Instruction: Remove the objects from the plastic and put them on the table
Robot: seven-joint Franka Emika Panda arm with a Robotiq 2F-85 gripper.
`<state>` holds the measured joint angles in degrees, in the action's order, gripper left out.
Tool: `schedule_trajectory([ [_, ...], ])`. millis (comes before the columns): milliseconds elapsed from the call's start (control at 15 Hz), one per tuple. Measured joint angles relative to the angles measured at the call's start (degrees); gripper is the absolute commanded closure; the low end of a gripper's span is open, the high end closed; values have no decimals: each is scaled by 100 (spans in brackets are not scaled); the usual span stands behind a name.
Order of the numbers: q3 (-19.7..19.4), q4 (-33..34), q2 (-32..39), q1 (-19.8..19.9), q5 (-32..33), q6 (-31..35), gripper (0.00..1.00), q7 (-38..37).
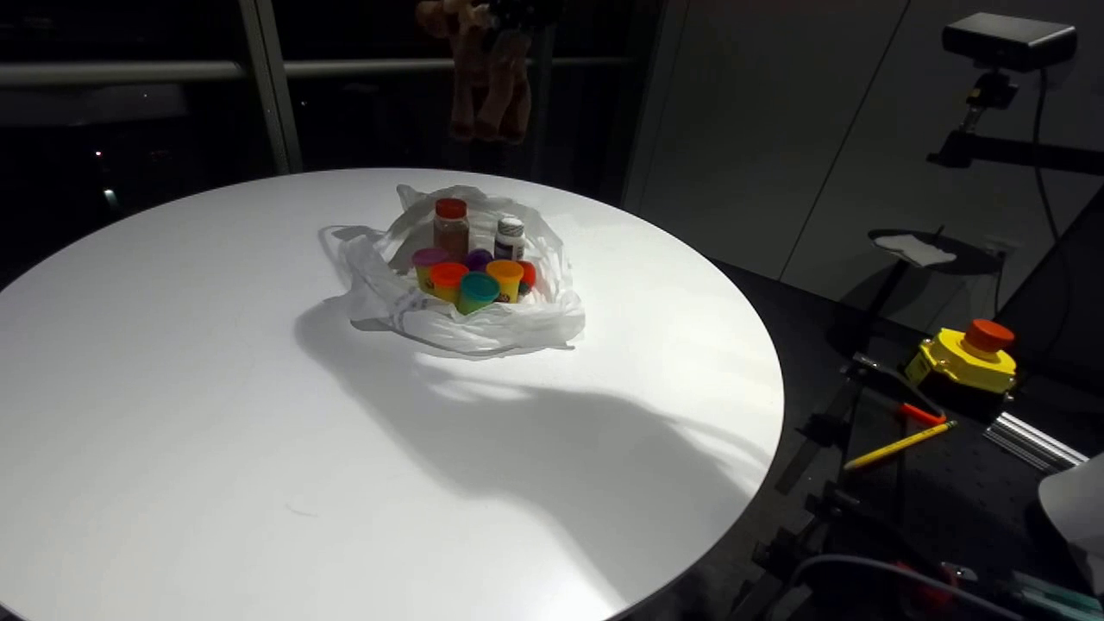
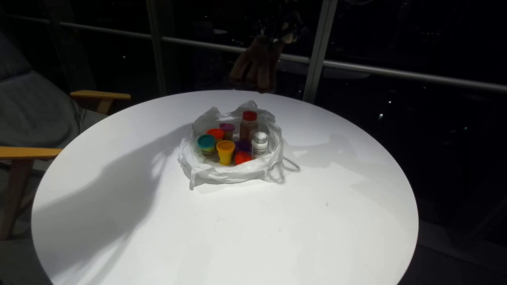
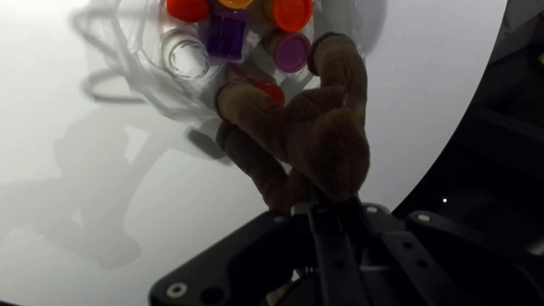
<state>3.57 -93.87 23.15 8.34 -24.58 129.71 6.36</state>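
big round white worktop (image 1: 216, 414) carries the crinkly plastic bag (image 2: 229, 175), mouth open. the gripper (image 3: 338, 207) is clamped on the brown plush animal (image 3: 323, 138), hanging in mid-air, clear of the bag. bright little tubs (image 2: 225, 153) sit inside the bag. looks like the carry-out step to me; next move should be lowering it onto bare worktop beside the bag, then letting go.

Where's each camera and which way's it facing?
Wrist view: on the wrist, facing down past gripper and plush animal to the plastic bag.
Exterior view: raised, facing down across the table; gripper at top, emergency-stop button right.
Exterior view: raised, facing down across the table; gripper barely visible, armchair left.
Both exterior views share the plastic bag.
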Motion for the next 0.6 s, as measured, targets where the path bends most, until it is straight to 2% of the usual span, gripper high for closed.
schedule_trajectory([
  [267, -440, -32, -211, 164, 37, -17, 98, -380],
  [600, -804, 75, 0, 340, 68, -17, 98, -925],
])
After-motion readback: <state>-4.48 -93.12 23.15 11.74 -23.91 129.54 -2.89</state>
